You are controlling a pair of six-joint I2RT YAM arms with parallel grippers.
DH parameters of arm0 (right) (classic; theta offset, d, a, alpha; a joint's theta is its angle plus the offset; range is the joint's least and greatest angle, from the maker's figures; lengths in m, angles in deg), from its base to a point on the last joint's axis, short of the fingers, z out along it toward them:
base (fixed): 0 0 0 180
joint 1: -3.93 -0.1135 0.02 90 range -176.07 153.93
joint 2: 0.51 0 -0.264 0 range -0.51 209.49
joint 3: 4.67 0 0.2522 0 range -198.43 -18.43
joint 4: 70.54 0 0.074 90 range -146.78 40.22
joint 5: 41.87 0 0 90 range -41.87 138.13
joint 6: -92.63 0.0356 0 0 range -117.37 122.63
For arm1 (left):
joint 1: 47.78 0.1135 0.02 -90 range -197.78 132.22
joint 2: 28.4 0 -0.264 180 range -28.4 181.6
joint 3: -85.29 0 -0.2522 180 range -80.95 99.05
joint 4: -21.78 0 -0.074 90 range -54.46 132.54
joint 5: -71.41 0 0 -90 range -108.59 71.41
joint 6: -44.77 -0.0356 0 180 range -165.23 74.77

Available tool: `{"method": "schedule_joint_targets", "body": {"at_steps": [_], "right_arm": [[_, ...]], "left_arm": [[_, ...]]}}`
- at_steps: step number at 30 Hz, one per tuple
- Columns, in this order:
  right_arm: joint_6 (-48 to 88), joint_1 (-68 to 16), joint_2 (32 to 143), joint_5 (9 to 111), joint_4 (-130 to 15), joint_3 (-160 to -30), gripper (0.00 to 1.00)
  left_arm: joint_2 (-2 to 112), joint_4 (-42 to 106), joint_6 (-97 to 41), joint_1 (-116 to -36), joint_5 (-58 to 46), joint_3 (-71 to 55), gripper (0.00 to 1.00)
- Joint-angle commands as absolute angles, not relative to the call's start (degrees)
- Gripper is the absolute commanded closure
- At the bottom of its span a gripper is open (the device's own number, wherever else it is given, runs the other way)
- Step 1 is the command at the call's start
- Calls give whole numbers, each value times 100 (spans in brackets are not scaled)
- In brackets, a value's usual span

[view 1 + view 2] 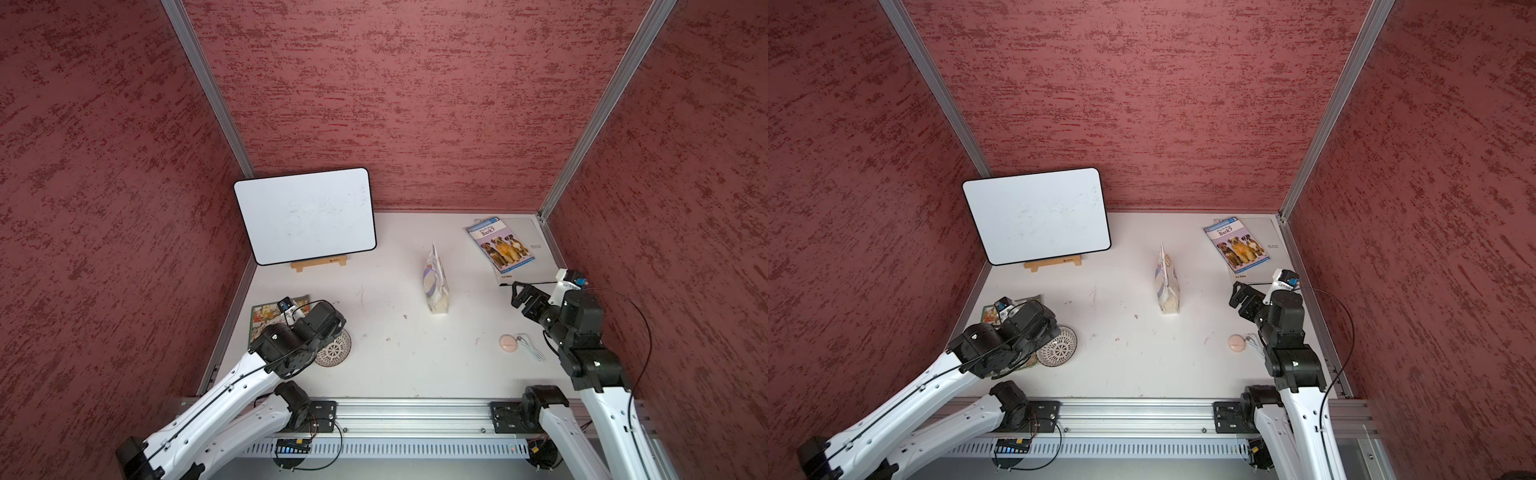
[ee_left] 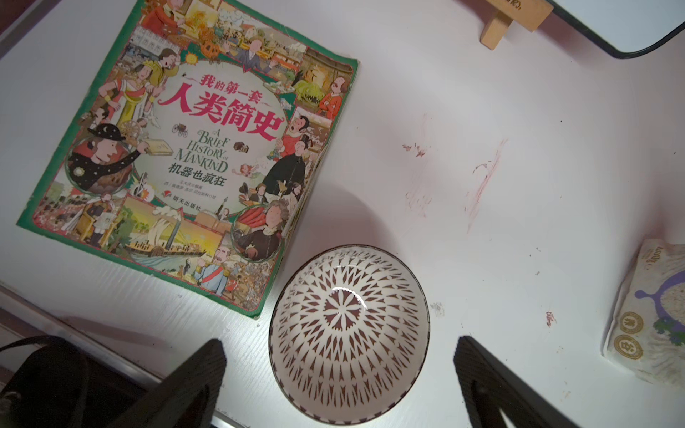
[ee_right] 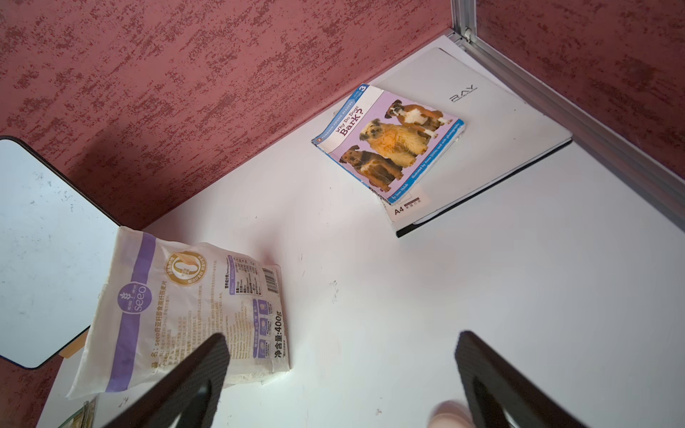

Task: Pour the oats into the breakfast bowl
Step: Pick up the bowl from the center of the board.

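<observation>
Pouch (image 1: 436, 282) stands upright mid-bench (image 1: 395, 365), oats (image 2: 672, 296) showing in its window. Bowl (image 2: 348, 333) sits well apart from pouch on the left arm's side, empty, just beside a picture book (image 2: 185, 148). Left end effector (image 2: 339, 341) is wide open and holds nothing; it hovers over the bowl, which shows between its fingers. Right end effector (image 3: 343, 335) is wide open and empty, on pouch's opposite side, near it but not touching; one finger overlaps pouch in wrist view
</observation>
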State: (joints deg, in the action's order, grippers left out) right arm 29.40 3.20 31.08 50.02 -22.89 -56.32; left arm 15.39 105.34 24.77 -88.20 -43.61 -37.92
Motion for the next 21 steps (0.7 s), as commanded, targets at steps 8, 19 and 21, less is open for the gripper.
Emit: {"method": "schedule_joint_targets", "body": {"at_steps": [8,19,21], "right_arm": [[2712,349,3090,4959,-2242,-5587,1],[2728,349,3071,4943,-2224,-5576,1],[2724,349,3077,4940,-2232,-5570,1]], "left_arm": [[954,11040,3629,-9058,-4322,-4496,0],[1257,10459,3402,-9022,-4070,-4741,9],[1366,10350,3359,-9014,-4009,-4745,11]]}}
